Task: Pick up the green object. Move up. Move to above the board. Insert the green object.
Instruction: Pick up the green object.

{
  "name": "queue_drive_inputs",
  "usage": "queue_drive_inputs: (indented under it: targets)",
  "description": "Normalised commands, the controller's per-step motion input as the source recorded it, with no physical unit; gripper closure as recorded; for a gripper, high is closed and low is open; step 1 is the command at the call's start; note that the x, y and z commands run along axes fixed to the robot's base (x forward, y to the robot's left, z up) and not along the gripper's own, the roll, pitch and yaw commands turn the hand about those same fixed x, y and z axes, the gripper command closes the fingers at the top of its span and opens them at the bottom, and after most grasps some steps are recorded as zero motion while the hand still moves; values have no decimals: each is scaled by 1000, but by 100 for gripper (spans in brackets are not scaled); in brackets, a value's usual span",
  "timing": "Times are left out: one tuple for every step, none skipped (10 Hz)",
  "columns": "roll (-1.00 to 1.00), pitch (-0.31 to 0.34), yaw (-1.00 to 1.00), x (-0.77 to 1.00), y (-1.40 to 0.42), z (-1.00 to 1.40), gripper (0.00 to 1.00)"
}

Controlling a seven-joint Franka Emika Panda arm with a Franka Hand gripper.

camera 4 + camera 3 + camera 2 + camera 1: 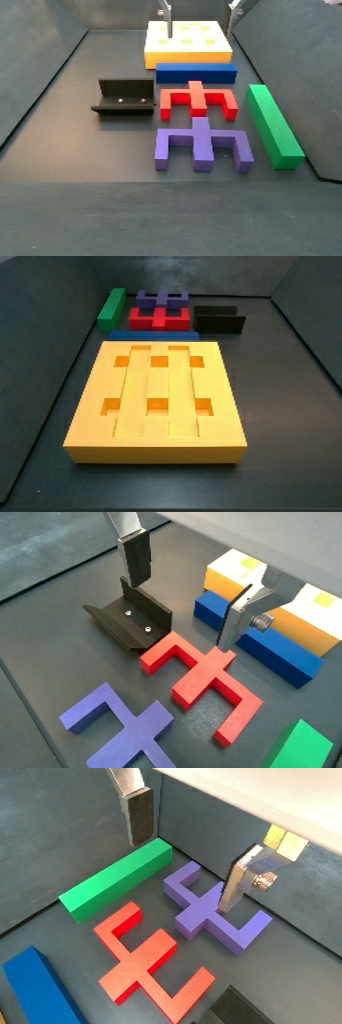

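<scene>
Fingers: my silver plates (138, 813) stood wide apart, holding nothing.
Gripper (187, 592): I hung high above the pieces.
Green object (275, 124): matte bar, flat on the floor beside the notched purple block (201, 147).
Board (156, 399): thick yellow slab, close beside the blue bar.

The pincer (187, 843) hangs with fingers apart above the red block (207, 908); the green object (118, 878) beside it has the wall on its far side.
</scene>
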Motion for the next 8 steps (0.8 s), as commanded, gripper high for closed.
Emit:
queue_drive_inputs:
  targets:
    - [0,43,0,0,0,-74,0]
    - [0,0,0,0,-29,0,0]
    - [10,13,0,51,-34,0,0]
    - [0,0,0,0,-26,0,0]
    - [0,-16,0,0,-17,0,0]
    - [0,-13,0,0,-17,0,0]
    - [-14,-73,0,-446,289,-237,0]
    - [-7,-77,-49,-791,411,-409,0]
